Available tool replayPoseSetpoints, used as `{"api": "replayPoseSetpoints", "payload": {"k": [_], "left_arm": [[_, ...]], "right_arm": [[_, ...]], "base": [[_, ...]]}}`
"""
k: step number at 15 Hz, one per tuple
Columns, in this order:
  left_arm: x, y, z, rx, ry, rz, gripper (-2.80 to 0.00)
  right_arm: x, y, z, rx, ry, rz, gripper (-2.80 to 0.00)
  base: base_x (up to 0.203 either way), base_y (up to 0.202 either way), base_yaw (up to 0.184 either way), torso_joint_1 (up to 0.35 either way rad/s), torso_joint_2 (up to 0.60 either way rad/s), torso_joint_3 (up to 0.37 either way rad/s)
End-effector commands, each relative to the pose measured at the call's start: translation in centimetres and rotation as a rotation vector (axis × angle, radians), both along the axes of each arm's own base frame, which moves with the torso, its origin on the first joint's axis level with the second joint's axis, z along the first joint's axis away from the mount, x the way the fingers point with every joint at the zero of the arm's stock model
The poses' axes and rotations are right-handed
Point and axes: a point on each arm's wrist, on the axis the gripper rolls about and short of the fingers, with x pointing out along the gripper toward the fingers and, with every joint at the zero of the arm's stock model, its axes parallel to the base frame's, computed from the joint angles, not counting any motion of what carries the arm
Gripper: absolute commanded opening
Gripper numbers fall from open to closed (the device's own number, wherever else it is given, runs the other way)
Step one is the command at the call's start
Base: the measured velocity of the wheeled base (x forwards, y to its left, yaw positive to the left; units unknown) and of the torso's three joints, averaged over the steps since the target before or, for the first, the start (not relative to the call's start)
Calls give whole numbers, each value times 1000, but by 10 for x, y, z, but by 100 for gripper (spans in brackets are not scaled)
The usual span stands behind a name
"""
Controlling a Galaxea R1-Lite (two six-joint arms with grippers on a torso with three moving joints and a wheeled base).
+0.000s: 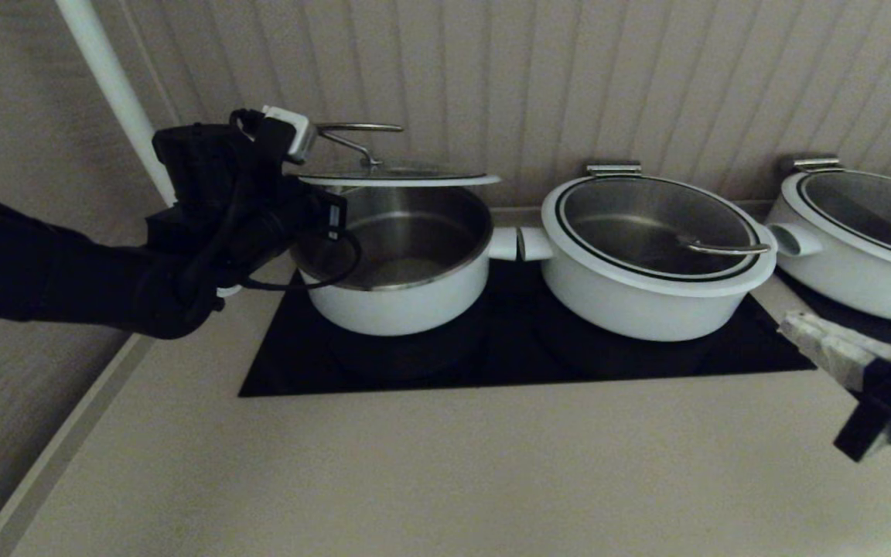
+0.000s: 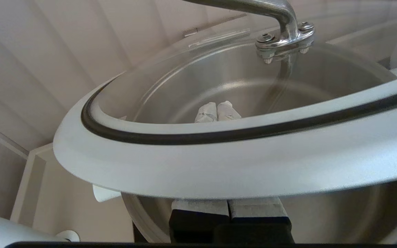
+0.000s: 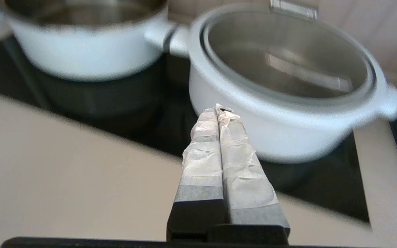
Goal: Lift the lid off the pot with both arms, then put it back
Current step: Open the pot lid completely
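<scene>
the lid [image 1: 399, 179] is tilted up over the open pot [image 1: 395, 259], its front edge clear of the rim. the pot sits on the black cooktop [image 1: 523, 348]. my left gripper [image 2: 218, 111] reaches in under the lid's white rim, fingers pressed together with nothing between them. my right gripper [image 3: 219, 112] hovers over the counter [image 1: 445, 472] near the wider lidded pot [image 1: 646, 263], fingers closed, empty.

My left arm [image 1: 66, 278] is bulky matte black, with loose black cables looping off it and a silver-white block at twelve o'clock. My right gripper [image 3: 219, 113] has two long black fingers wrapped in wrinkled white tape.
</scene>
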Motion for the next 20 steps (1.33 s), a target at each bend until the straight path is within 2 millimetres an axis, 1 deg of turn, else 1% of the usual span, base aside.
{"api": "replayPoseSetpoints", "payload": {"k": [1, 4, 7, 9, 11, 13, 14, 15, 17, 18, 20], "left_arm": [[-1, 1, 5, -5, -19, 2, -280], [-2, 1, 7, -6, -23, 2, -280], [-1, 1, 6, -5, -20, 2, -280], [-1, 1, 5, -5, -19, 2, -280], [-1, 1, 5, -4, -17, 3, -280], [0, 0, 4, -3, -15, 2, -280], [0, 1, 3, -3, -14, 2, -280], [0, 0, 3, -3, -13, 2, -280], [1, 0, 3, -3, -14, 2, -280], [1, 0, 3, -3, -15, 2, -280], [1, 0, 4, -4, -17, 0, -280]], "right_arm": [[-24, -10, -1, 15, -42, -3, -280], [-54, -23, -17, -5, 1, -9, -280], [-87, -37, -38, -27, 42, -11, -280], [-111, -47, -56, -37, 65, -10, -280], [-128, -54, -74, -47, 96, -6, -280], [-129, -53, -95, -75, 175, 52, -280], [-129, -51, -103, -76, 197, 131, -280], [-129, -50, -104, -72, 201, 184, -280], [-130, -50, -107, -78, 238, 162, -280], [-131, -51, -113, -93, 297, 150, -280], [-131, -51, -113, -72, 301, 140, -280]], "base": [[0, 0, 0, 0, 0, 0], [0, 0, 0, 0, 0, 0], [0, 0, 0, 0, 0, 0], [0, 0, 0, 0, 0, 0], [0, 0, 0, 0, 0, 0], [0, 0, 0, 0, 0, 0], [0, 0, 0, 0, 0, 0], [0, 0, 0, 0, 0, 0], [0, 0, 0, 0, 0, 0], [0, 0, 0, 0, 0, 0], [0, 0, 0, 0, 0, 0]]}}
